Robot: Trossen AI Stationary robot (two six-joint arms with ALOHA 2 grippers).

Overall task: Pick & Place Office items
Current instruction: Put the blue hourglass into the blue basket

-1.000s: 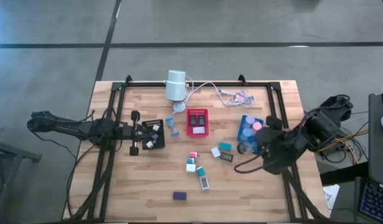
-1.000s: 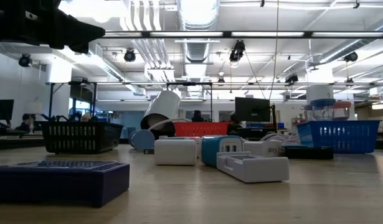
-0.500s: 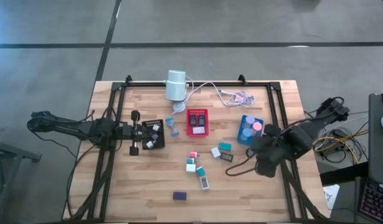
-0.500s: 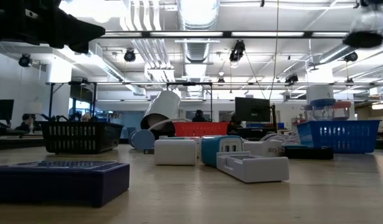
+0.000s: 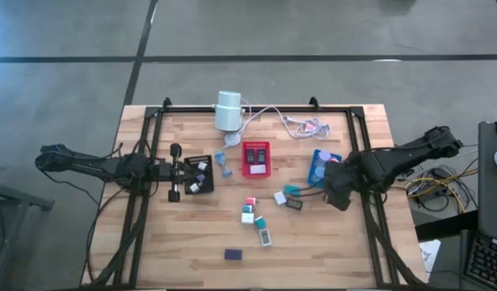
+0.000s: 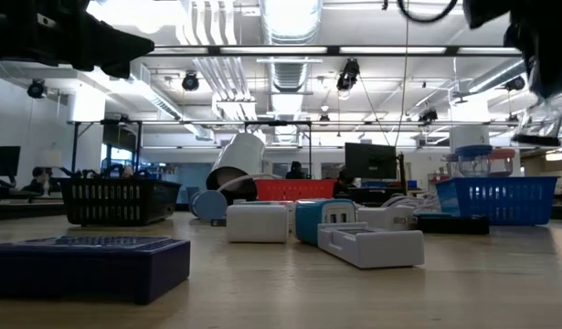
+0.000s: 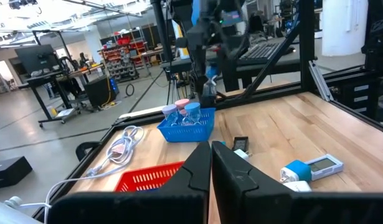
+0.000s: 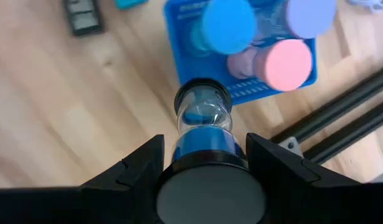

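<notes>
Right gripper (image 8: 203, 149) half-spread, clamped on blue-and-clear cylinder (image 8: 203, 118). Best lowered upright into blue tray (image 8: 241, 93) at 3 o'clock, clear of discs. Left gripper (image 7: 210, 168) shut, empty, at 9 o'clock.

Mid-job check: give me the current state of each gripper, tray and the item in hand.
Right gripper: shut on blue-capped clear container, above blue tray.
Left gripper: shut, empty, over black tray.
Blue tray: holds round pieces.
Red tray: holds dark pieces.
White cylinder: lying down, cabled.
</notes>
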